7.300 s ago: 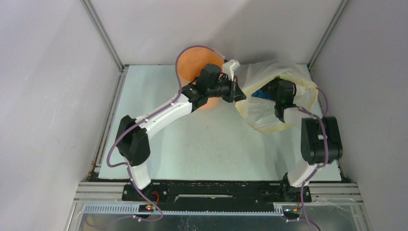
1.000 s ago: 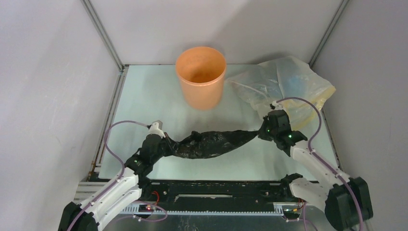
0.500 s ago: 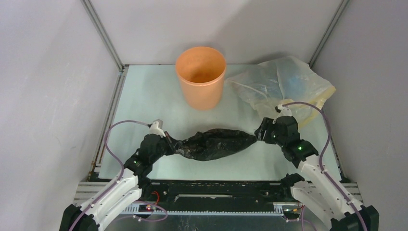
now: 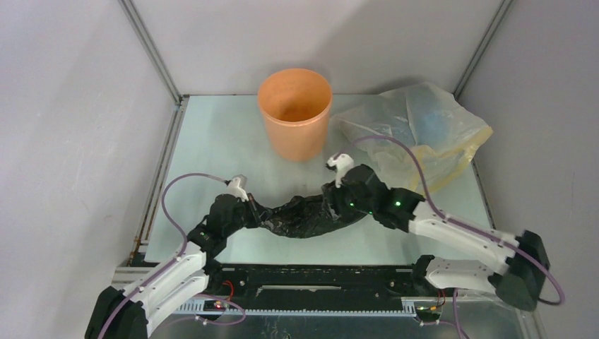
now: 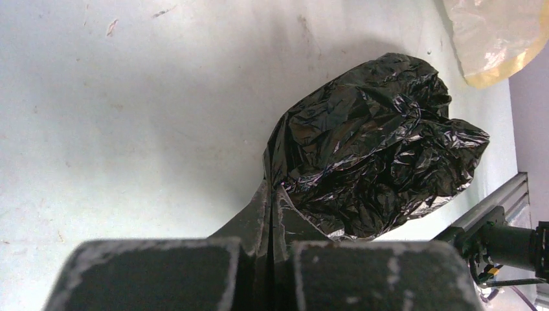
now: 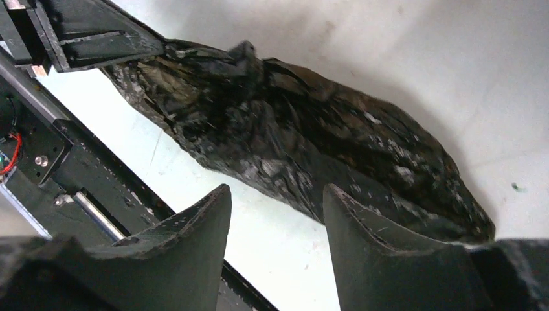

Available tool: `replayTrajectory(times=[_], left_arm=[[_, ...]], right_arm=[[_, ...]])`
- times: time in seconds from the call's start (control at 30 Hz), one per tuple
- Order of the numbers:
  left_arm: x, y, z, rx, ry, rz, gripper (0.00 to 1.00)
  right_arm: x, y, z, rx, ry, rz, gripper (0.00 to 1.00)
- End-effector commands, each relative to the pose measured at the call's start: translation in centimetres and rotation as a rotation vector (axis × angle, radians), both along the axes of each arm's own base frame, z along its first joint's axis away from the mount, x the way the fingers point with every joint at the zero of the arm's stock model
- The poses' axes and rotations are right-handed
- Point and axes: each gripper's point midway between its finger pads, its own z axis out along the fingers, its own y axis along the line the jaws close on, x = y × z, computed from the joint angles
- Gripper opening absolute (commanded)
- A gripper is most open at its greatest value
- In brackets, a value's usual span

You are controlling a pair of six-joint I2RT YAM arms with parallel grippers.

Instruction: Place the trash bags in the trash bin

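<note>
the trash bag (image 4: pixel 300 217) was laid 9-to-3 on the table (image 4: pixel 212 141) — its 9 o'clock end pinched in the left claw (image 5: pixel 268 243), the right claw (image 6: pixel 275 192) part open over the bag's middle; the trash bin (image 4: pixel 294 113) was seen at 12 o'clock.

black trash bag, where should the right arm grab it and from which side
Take the black trash bag near its middle, to the right of the left gripper, which is shut on the left end. The bag lies stretched out as a long crumpled roll. Bring the right gripper, its fingers open, down from above so they straddle the roll crosswise.
</note>
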Motion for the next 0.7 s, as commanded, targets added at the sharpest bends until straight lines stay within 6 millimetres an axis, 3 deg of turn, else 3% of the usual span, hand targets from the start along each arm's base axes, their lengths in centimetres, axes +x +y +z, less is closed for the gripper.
replayTrajectory(times=[0.0, 0.17, 0.37, 0.43, 0.57, 0.67], left_arm=[[0.4, -0.2, 1.1, -0.013, -0.067, -0.019, 0.0], [0.3, 0.0, 1.2, -0.012, -0.074, -0.014, 0.0], [0.4, 0.1, 1.1, -0.003, -0.072, -0.012, 0.0], [0.4, 0.1, 1.0, 0.001, -0.07, -0.012, 0.0], [0.4, 0.3, 0.7, 0.01, -0.065, -0.002, 0.0], [0.4, 0.6, 0.5, 0.018, -0.059, 0.01, 0.0]], right_arm=[[1.5, 3.4, 1.3, -0.028, -0.065, 0.079, 0.59], [2.3, 5.4, -1.3, -0.101, 0.006, 0.115, 0.65], [2.4, 6.2, -4.2, -0.154, 0.076, 0.137, 0.62], [2.3, 5.9, -4.8, -0.171, 0.091, 0.129, 0.54], [2.4, 5.4, -4.4, -0.178, 0.084, 0.101, 0.16], [2.7, 4.5, -3.0, -0.156, 0.046, 0.054, 0.05]])
